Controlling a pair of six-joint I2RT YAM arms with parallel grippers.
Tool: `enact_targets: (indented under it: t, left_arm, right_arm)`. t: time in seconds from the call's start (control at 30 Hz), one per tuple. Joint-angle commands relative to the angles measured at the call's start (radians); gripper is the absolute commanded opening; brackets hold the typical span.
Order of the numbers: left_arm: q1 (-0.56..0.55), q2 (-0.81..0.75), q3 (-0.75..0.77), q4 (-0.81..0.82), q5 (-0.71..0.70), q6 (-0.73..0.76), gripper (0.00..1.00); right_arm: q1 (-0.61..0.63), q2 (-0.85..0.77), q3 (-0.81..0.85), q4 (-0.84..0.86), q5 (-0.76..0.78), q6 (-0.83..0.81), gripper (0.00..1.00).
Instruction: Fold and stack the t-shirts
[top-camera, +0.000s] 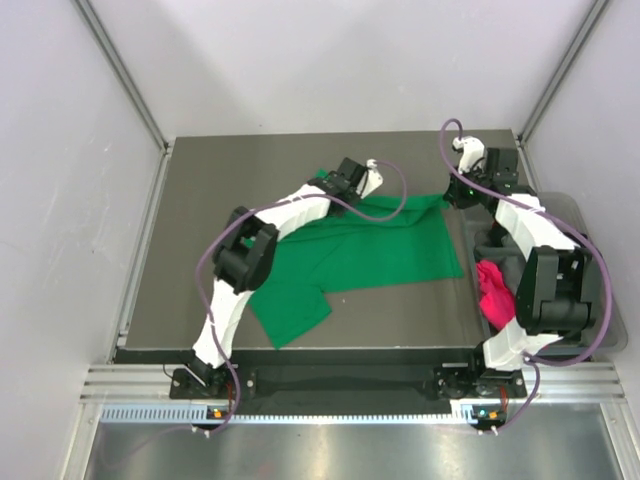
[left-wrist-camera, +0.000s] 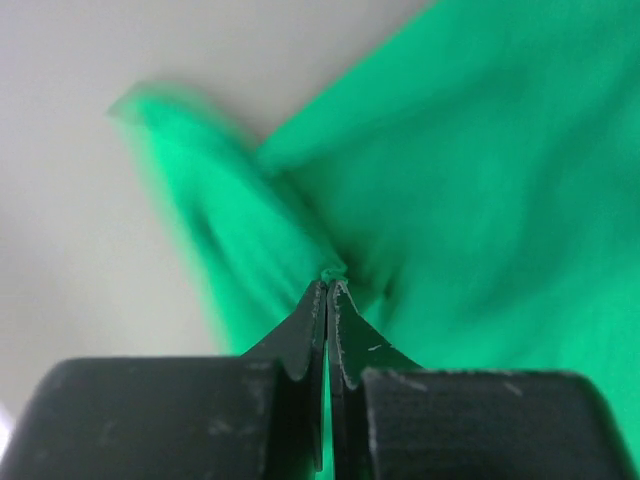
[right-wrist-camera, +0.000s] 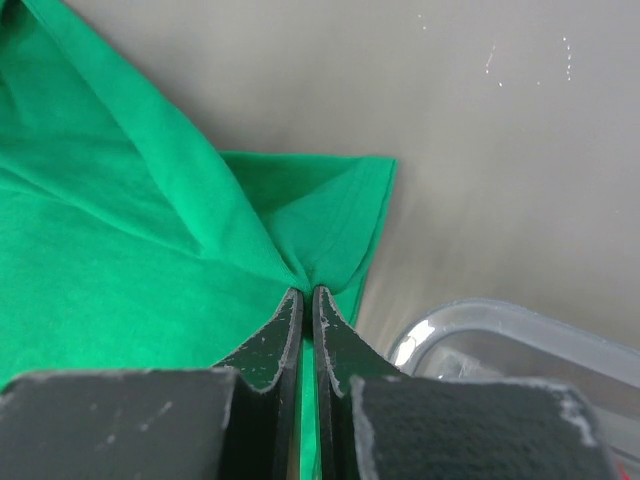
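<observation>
Left fingers and right fingers both pinch one green t-shirt; one magenta t-shirt nearby.

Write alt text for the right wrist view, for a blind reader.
The right tool, black jaws shut, pinches a corner of a bright green fabric t-shirt lying on a grey table. The rim of a clear plastic bin shows at lower right.

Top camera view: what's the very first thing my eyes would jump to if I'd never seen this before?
The big green t-shirt spread over the middle of the dark table grabs you first. Next come the two arms reaching over it, with the left gripper and the right gripper each pinched shut on the shirt's far side. A pink t-shirt sits bunched up in a clear bin at the table's right edge.
</observation>
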Motion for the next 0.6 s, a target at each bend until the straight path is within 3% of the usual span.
enact_targets:
  t: [0.0, 0.23, 0.37, 0.57]
  left_arm:
    - [0.028, -0.373, -0.115, 0.087, -0.03, 0.028, 0.0]
    - [0.127, -0.901, -0.324, 0.034, -0.081, 0.106, 0.0]
    - [0.211, -1.064, -0.343, -0.029, -0.075, 0.144, 0.0]
    - [0.239, -1.23, -0.337, -0.011, -0.118, 0.244, 0.0]
  right_arm:
    - [-0.011, -0.099, 0.071, -0.02, -0.033, 0.01, 0.0]
    - [-0.008, -0.214, 0.168, -0.146, -0.065, -0.013, 0.0]
    - [0.018, -0.326, 0.113, -0.19, -0.15, 0.013, 0.0]
    - [0.121, -0.537, 0.065, -0.264, -0.076, -0.121, 0.0]
